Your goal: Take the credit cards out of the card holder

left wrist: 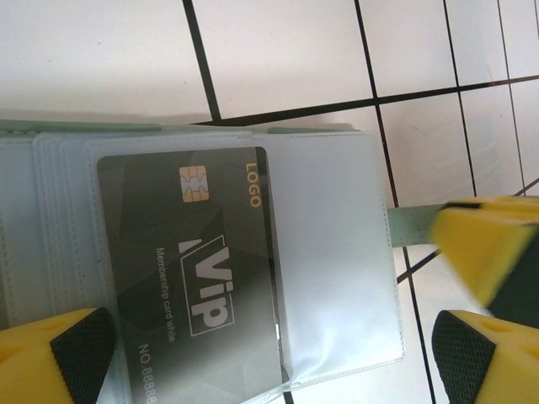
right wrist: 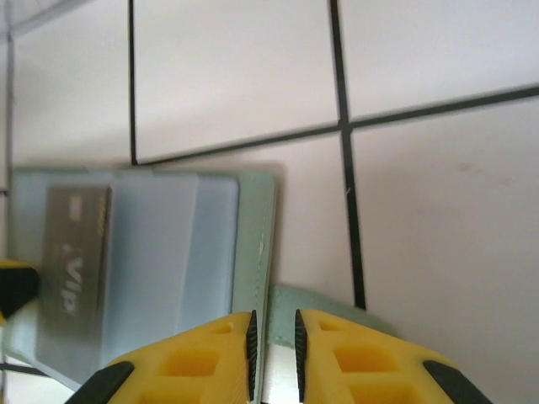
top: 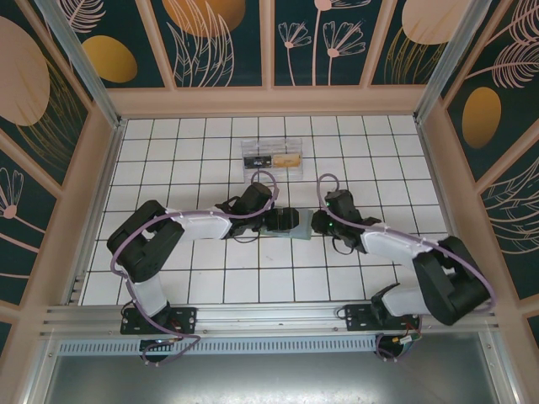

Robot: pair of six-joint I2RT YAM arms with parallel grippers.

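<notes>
With our right gripper partly open around the green edge of the card holder, lying open on the surface, we should close the wide-open left gripper on the black card alone, then pull straight along its clear sleeve.

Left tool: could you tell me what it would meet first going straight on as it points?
Probably the black card in the card holder, which the open left tool straddles; depth is unclear.
</notes>
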